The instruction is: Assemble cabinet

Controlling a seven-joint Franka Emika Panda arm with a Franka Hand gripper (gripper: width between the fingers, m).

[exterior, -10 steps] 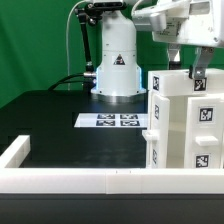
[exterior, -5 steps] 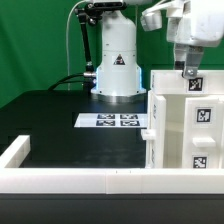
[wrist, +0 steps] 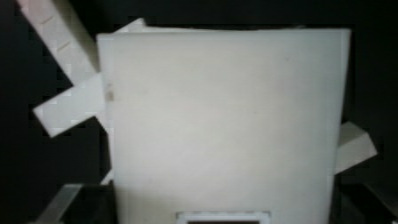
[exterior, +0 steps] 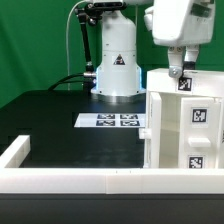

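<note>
The cabinet, a white boxy body with black-and-white tags, stands at the exterior view's right on the black table. My gripper comes down onto its top edge beside a tag. Its fingers straddle the top part of the body and appear shut on it. In the wrist view the cabinet's plain white face fills the picture between the dark fingers, and the gripper sits over it. Two white strips stick out past one side of the body; I cannot tell what they are.
The marker board lies flat on the table in front of the robot's white base. A low white rim frames the black table along the near edge and the exterior view's left. A green backdrop stands behind.
The cabinet has turned from a corner-on pose to nearly face-on to the exterior camera. The gripper has kept its place, staying on its top.
</note>
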